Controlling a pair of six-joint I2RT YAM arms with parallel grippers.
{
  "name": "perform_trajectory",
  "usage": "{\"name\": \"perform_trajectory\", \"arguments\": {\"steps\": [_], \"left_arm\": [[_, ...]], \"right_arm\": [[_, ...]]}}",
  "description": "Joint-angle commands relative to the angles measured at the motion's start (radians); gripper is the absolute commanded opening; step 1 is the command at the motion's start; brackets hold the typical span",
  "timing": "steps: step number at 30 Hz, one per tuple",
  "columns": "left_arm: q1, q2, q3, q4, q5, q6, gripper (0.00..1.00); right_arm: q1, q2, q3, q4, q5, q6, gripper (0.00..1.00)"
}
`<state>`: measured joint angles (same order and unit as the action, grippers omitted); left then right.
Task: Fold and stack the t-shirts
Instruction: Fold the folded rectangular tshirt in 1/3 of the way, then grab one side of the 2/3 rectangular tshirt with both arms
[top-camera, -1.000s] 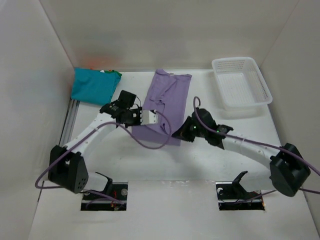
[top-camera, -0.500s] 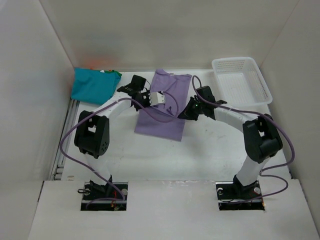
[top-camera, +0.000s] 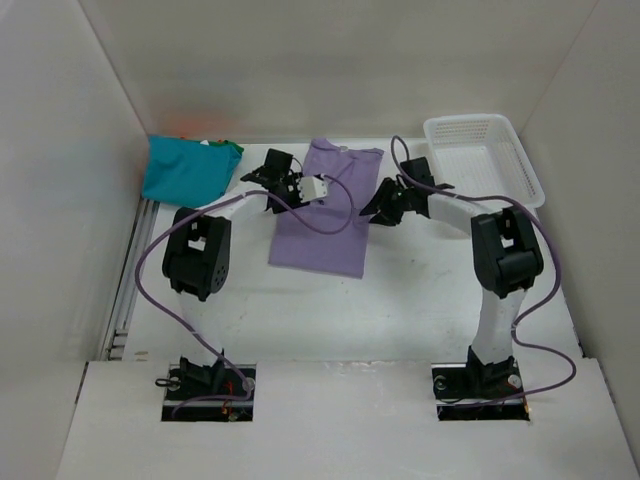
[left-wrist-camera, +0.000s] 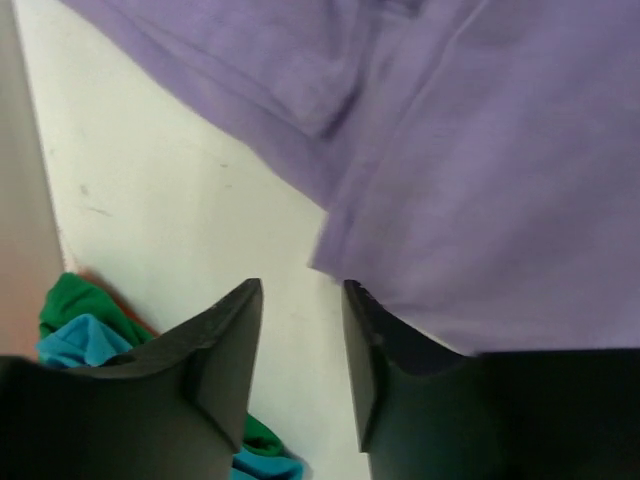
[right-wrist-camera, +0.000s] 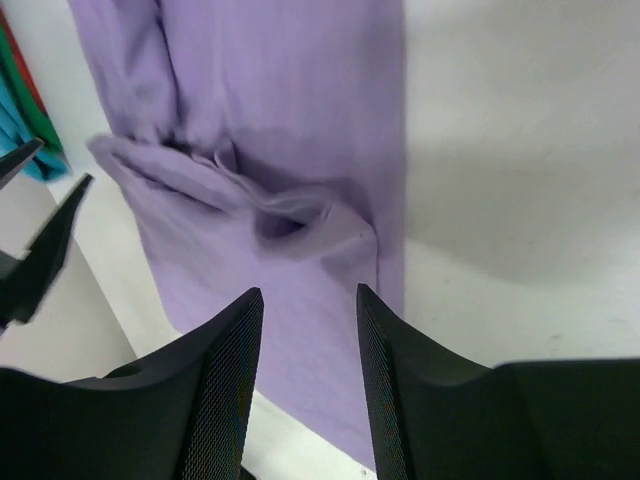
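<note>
Left fingers: apart, empty, at lavender shirt left edge.
Right fingers: apart, empty, over bunched fold.
Risk: pinching one layer only; fold skews.

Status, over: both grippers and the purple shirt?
Left gripper, right gripper: jaws open, empty, at opposite edges of the lavender shirt. Shirt lies on the table, ungripped, one fold rumpled. Basket off right, apart.

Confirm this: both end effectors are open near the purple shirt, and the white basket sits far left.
No: the top external view shows the white basket far right. The left end effector and right end effector are indeed open near the purple shirt.
</note>
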<state>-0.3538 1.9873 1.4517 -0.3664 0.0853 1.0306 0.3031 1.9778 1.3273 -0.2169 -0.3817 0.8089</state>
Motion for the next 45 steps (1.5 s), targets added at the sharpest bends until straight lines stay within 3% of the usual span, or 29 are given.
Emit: {"name": "perform_trajectory", "arguments": {"steps": [1, 5, 8, 11, 16, 21, 30, 39, 45], "left_arm": [[0.034, 0.019, 0.091, 0.182, -0.087, -0.052, 0.40], [0.081, -0.001, 0.176, 0.169, -0.073, -0.101, 0.48], [0.088, -0.132, 0.090, 0.065, 0.069, -0.041, 0.53], [0.062, -0.295, -0.118, -0.054, 0.165, 0.110, 0.58], [-0.015, -0.455, -0.474, -0.086, 0.116, 0.293, 0.60], [-0.055, -0.461, -0.594, -0.025, 0.074, 0.280, 0.59], [-0.083, -0.367, -0.556, -0.016, 0.045, 0.163, 0.56], [-0.080, -0.305, -0.550, -0.011, 0.011, 0.099, 0.33], [-0.078, -0.323, -0.550, -0.003, 0.014, 0.068, 0.18]], "right_arm": [[-0.038, -0.023, 0.084, 0.066, 0.000, -0.025, 0.47], [-0.052, -0.075, 0.093, 0.060, 0.055, -0.034, 0.46], [-0.048, -0.148, 0.035, 0.039, 0.079, -0.045, 0.47], [-0.020, -0.236, -0.075, -0.016, 0.116, -0.057, 0.52], [0.066, -0.362, -0.296, -0.015, 0.188, -0.034, 0.57], [0.132, -0.401, -0.433, 0.020, 0.204, 0.045, 0.59], [0.221, -0.413, -0.547, 0.102, 0.213, 0.165, 0.59], [0.262, -0.315, -0.524, 0.108, 0.210, 0.208, 0.57], [0.261, -0.260, -0.511, 0.122, 0.211, 0.210, 0.34]]}}
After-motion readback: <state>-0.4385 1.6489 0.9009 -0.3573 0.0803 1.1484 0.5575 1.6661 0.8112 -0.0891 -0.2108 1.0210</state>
